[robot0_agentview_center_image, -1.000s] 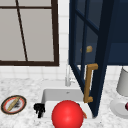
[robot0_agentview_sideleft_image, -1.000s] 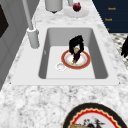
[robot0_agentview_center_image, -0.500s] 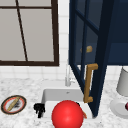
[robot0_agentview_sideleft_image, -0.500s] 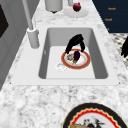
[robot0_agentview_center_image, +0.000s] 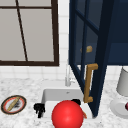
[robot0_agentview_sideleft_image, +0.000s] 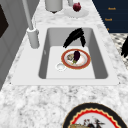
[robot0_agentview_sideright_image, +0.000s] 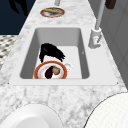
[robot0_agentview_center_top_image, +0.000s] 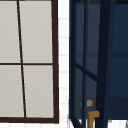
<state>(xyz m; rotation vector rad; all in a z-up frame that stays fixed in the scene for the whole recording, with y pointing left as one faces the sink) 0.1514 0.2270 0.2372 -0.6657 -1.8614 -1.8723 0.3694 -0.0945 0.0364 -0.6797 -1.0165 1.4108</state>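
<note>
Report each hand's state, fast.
Left hand: cannot be told.
Right hand: open, fingers straight, over the plate in the sink.

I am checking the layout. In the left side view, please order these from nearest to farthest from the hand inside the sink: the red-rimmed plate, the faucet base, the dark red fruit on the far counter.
Measured from the right hand, over the far part of the sink:
1. Red-rimmed plate, just in front of it on the sink floor.
2. Dark red fruit, beyond the sink on a white plate.
3. Faucet base, on the left ledge; close to the fruit in distance, so the last two are hard to rank.
</note>
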